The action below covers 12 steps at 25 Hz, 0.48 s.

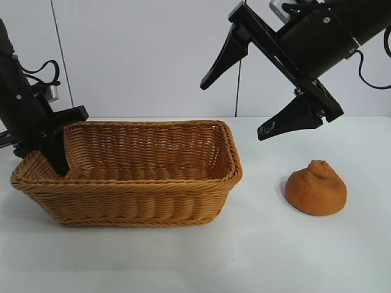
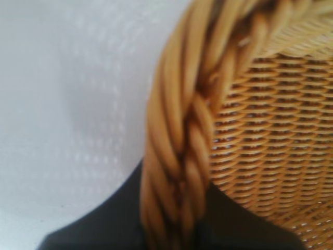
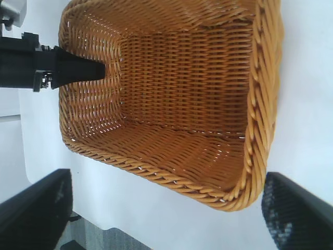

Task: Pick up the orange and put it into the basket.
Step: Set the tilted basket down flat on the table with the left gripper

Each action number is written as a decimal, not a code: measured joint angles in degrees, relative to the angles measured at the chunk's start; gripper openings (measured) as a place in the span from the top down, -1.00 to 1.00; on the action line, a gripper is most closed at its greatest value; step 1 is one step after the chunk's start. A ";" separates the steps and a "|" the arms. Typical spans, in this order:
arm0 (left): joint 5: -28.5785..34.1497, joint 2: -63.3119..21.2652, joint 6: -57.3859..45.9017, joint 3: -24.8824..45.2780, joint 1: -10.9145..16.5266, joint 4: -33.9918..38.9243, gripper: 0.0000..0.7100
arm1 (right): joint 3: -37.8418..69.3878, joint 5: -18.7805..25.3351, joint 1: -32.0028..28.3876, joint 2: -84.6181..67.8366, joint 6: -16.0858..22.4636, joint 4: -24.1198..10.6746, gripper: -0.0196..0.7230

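Your right tool [image 1: 269,82] hangs wide apart at the orange's [image 1: 316,187] eleven o'clock. The left tool [image 1: 52,149] straddles the basket [image 1: 146,201] rim; clamped or loose, I can't tell. The orange looks light, rough, grippy: take its broad middle.

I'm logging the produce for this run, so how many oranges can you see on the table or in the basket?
1. The orange sits on the white table, to the right of the basket and clear of it. The basket's inside shows empty in the right wrist view.

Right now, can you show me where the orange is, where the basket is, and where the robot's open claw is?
orange [image 1: 316,188]: exterior view, middle of its rough skin.
basket [image 1: 153,183]: exterior view, near braided rim.
right gripper [image 1: 235,104]: exterior view, midway between its wide-open fingertips, above the table.
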 joint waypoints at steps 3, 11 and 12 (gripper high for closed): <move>0.42 -0.20 0.00 0.11 0.00 -0.19 -0.39 | 0.00 0.00 0.00 0.00 0.00 0.00 -0.87; 1.95 -4.66 0.00 -0.62 0.00 -0.13 -0.85 | 0.00 0.00 0.00 0.00 0.00 0.00 -0.87; 2.07 -5.70 0.00 -0.80 0.00 0.00 -0.85 | 0.00 0.00 0.00 0.00 0.00 0.00 -0.87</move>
